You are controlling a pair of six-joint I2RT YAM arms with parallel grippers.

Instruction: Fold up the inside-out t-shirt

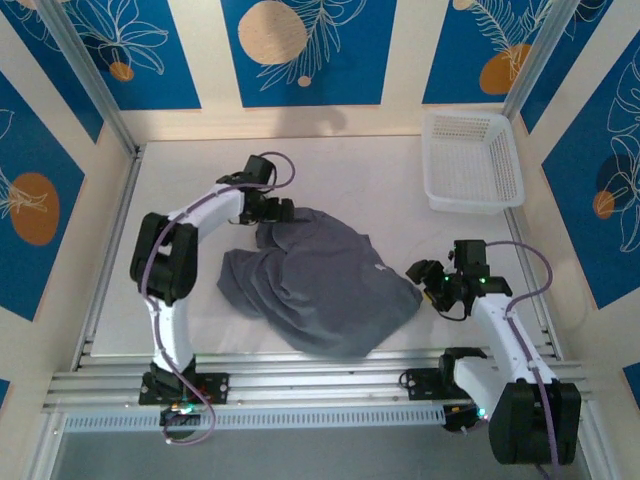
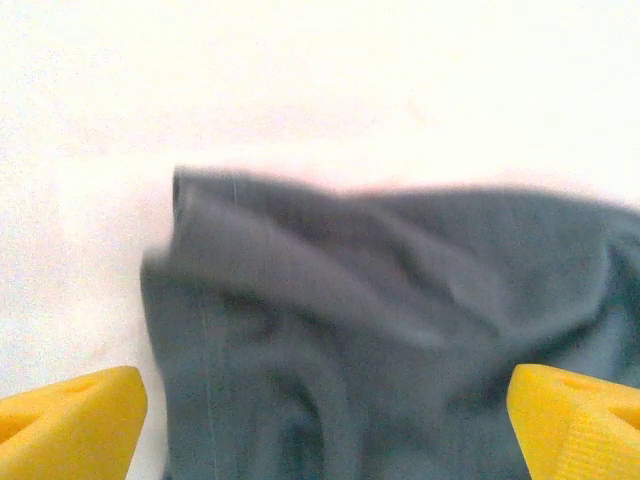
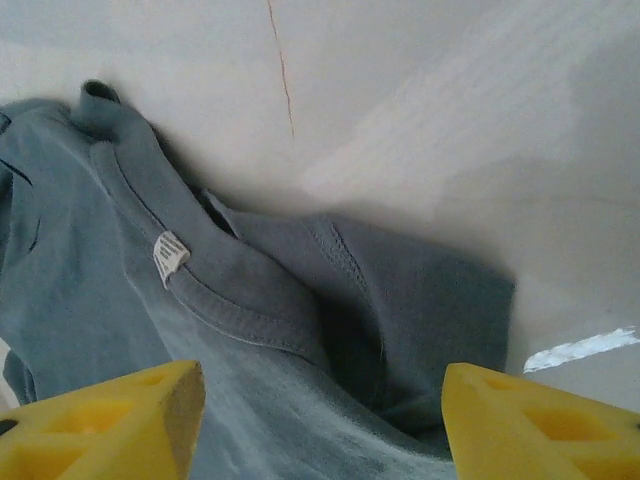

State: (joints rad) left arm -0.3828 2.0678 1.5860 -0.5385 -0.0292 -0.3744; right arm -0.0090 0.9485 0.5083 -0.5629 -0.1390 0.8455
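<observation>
The slate-grey t-shirt (image 1: pixel 320 280) lies crumpled in the middle of the white table. My left gripper (image 1: pixel 283 212) hovers at its far left corner, open, yellow fingers (image 2: pixel 70 420) wide apart with wrinkled grey cloth (image 2: pixel 380 330) between and below them. My right gripper (image 1: pixel 420 272) sits at the shirt's right edge, open, its yellow fingertips (image 3: pixel 110 420) spread either side of the cloth. The collar (image 3: pixel 230 300) with a small white label (image 3: pixel 170 256) shows in the right wrist view, next to a folded sleeve (image 3: pixel 430 300).
A white mesh basket (image 1: pixel 471 160) stands at the back right corner of the table. Blue patterned walls enclose the table, and an aluminium rail (image 1: pixel 300 385) runs along the near edge.
</observation>
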